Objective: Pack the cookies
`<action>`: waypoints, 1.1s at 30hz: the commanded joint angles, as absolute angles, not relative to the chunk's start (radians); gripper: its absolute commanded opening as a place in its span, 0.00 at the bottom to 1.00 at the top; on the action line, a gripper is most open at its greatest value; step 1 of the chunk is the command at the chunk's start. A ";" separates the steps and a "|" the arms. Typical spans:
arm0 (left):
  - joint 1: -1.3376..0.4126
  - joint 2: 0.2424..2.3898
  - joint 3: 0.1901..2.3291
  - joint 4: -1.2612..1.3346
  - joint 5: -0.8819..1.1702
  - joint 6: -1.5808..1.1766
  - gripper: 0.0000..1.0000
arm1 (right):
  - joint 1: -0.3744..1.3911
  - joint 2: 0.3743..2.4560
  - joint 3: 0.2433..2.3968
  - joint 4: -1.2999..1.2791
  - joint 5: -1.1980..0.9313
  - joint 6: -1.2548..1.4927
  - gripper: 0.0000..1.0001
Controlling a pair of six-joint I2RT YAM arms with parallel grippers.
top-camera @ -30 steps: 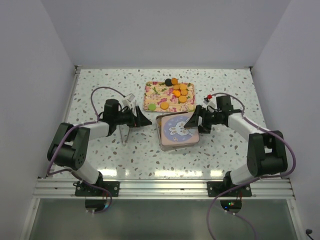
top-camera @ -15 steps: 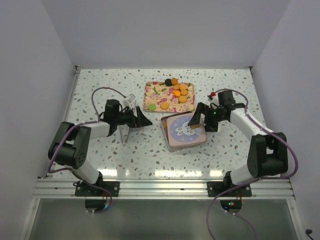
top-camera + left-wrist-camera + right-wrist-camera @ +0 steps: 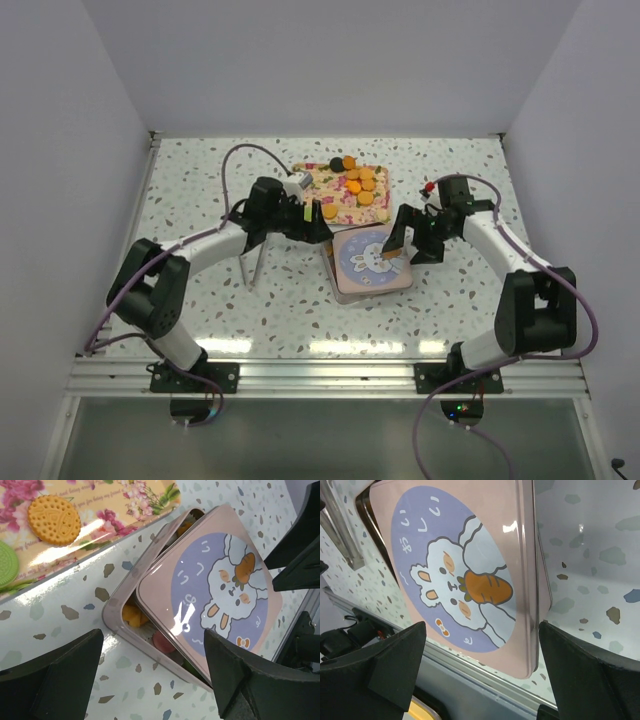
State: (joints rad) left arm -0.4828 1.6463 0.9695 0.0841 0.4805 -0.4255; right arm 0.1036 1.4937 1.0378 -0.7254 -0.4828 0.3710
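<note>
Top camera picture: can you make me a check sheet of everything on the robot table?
Surface: speckled white table.
Job's things: cookies on the floral tray; more inside the rabbit tin, its lid lying askew.
Clutter: one thin grey tool beside the left arm; kind unclear.
Grippers: left gripper open over the tin's corner; right gripper open at the lid's edge.
Cables: purple cables loop from both arms.
Surroundings: plain walls on three sides; metal rail in front.
</note>
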 commanded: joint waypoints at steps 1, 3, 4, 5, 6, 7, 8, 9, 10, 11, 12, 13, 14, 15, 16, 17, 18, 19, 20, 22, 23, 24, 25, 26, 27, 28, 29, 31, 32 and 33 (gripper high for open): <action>-0.503 1.680 1.025 -0.055 0.377 -0.368 0.87 | 0.101 1.457 1.075 -0.759 -0.457 0.347 0.99; -0.511 1.687 1.038 -0.072 0.354 -0.359 0.87 | 0.101 1.459 1.074 -0.756 -0.460 0.348 0.99; -0.514 1.686 1.039 -0.078 0.347 -0.359 0.87 | 0.100 1.460 1.072 -0.752 -0.460 0.351 0.99; -0.514 1.683 1.035 -0.078 0.344 -0.357 0.87 | 0.101 1.460 1.071 -0.752 -0.460 0.351 0.99; -0.514 1.678 1.031 -0.080 0.342 -0.359 0.87 | 0.101 1.462 1.069 -0.752 -0.459 0.351 0.99; -0.514 1.672 1.028 -0.080 0.341 -0.359 0.87 | 0.101 1.465 1.069 -0.749 -0.453 0.353 0.99; -0.514 1.669 1.026 -0.080 0.341 -0.360 0.87 | 0.101 1.473 1.069 -0.750 -0.445 0.354 0.99; -0.515 1.664 1.022 -0.081 0.342 -0.362 0.87 | 0.101 1.476 1.069 -0.752 -0.440 0.354 0.99; -0.515 1.655 1.020 -0.081 0.347 -0.364 0.87 | 0.103 1.486 1.071 -0.750 -0.439 0.347 0.99; -0.515 1.651 1.016 -0.084 0.350 -0.364 0.87 | 0.101 1.491 1.072 -0.749 -0.436 0.347 0.99; -0.514 1.638 1.012 -0.083 0.354 -0.370 0.87 | 0.101 1.497 1.075 -0.749 -0.434 0.347 0.99; -0.515 1.631 1.009 -0.084 0.356 -0.370 0.87 | 0.101 1.503 1.080 -0.749 -0.433 0.347 0.99; -0.515 1.625 1.005 -0.083 0.362 -0.373 0.87 | 0.101 1.511 1.088 -0.749 -0.420 0.345 0.99; -0.517 1.611 1.002 -0.084 0.364 -0.376 0.87 | 0.101 1.519 1.094 -0.753 -0.413 0.344 0.99; -0.517 1.605 1.002 -0.090 0.362 -0.374 0.88 | 0.101 1.525 1.100 -0.758 -0.405 0.344 0.99; -0.520 1.597 1.000 -0.097 0.357 -0.376 0.87 | 0.101 1.535 1.114 -0.762 -0.399 0.342 0.99; -0.522 1.583 1.002 -0.103 0.351 -0.376 0.87 | 0.103 1.540 1.123 -0.765 -0.396 0.342 0.99; -0.520 1.579 0.999 -0.116 0.336 -0.376 0.88 | 0.101 1.545 1.137 -0.765 -0.391 0.341 0.99; -0.523 1.572 0.996 -0.124 0.327 -0.376 0.87 | 0.101 1.551 1.144 -0.768 -0.388 0.342 0.99; -0.522 1.557 0.994 -0.155 0.286 -0.377 0.87 | 0.101 1.568 1.160 -0.773 -0.382 0.345 0.98; -0.522 1.552 0.989 -0.163 0.273 -0.382 0.87 | 0.101 1.575 1.172 -0.773 -0.380 0.347 0.98; -0.523 1.539 0.985 -0.166 0.262 -0.385 0.87 | 0.101 1.589 1.178 -0.770 -0.382 0.348 0.97; -0.523 1.531 0.982 -0.170 0.252 -0.385 0.86 | 0.103 1.595 1.184 -0.767 -0.385 0.353 0.97; -0.523 1.523 0.976 -0.173 0.247 -0.390 0.86 | 0.101 1.601 1.186 -0.762 -0.390 0.354 0.96; -0.523 1.511 0.971 -0.175 0.244 -0.394 0.87 | 0.101 1.609 1.187 -0.750 -0.394 0.357 0.95; -0.525 1.508 0.966 -0.178 0.239 -0.397 0.86 | 0.101 1.621 1.186 -0.744 -0.403 0.365 0.94; -0.525 1.503 0.962 -0.182 0.235 -0.402 0.86 | 0.101 1.631 1.184 -0.735 -0.408 0.368 0.93; -0.525 1.488 0.951 -0.190 0.218 -0.410 0.86 | 0.101 1.657 1.186 -0.712 -0.425 0.379 0.91; -0.525 1.480 0.937 -0.192 0.215 -0.419 0.85 | 0.101 1.664 1.190 -0.706 -0.429 0.380 0.91; -0.526 1.465 0.930 -0.189 0.212 -0.423 0.85 | 0.101 1.675 1.193 -0.692 -0.434 0.383 0.91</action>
State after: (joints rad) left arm -0.5190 1.5219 0.9554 -0.1730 0.2481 -0.3981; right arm 0.1036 1.6493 1.1557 -0.7338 -0.4110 0.3664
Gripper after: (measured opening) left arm 0.856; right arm 0.911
